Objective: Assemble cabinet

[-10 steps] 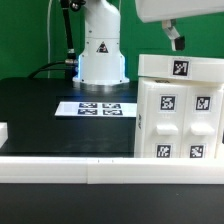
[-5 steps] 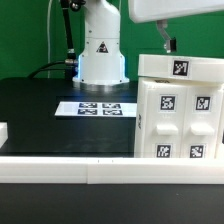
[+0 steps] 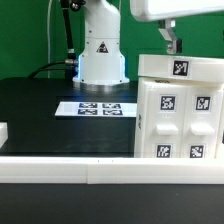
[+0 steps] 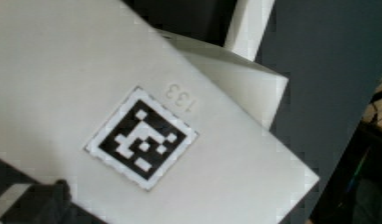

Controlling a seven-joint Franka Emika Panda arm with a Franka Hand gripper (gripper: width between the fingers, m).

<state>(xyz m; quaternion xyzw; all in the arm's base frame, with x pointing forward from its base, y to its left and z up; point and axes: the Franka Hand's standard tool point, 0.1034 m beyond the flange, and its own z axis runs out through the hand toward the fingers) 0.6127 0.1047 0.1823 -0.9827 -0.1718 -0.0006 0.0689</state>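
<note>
Since the earlier frames little has been moved: the gripper (image 3: 170,41) has been kept above the top panel (image 3: 180,68), with only a slight shift of its visible finger toward the exterior view's left, and the cabinet parts have been left where they were. Only one dark finger is seen below the white wrist housing in the exterior view, but the fingers are fully spread, and nothing is held. Its tip is seen just above the rear edge of the top panel; contact cannot be judged. In the wrist view the frame is filled by a white tagged panel (image 4: 152,140), seen tilted, with a fiducial tag (image 4: 149,138) on it. The top panel is laid on the large white cabinet box (image 3: 180,120), which is stood on the black table (image 3: 50,110) at the exterior view's right. The marker board (image 3: 95,108) is seen flat on the table, near the box, before the arm's white base (image 3: 100,50). A long white border bar (image 3: 100,168) is run across the front edge
</note>
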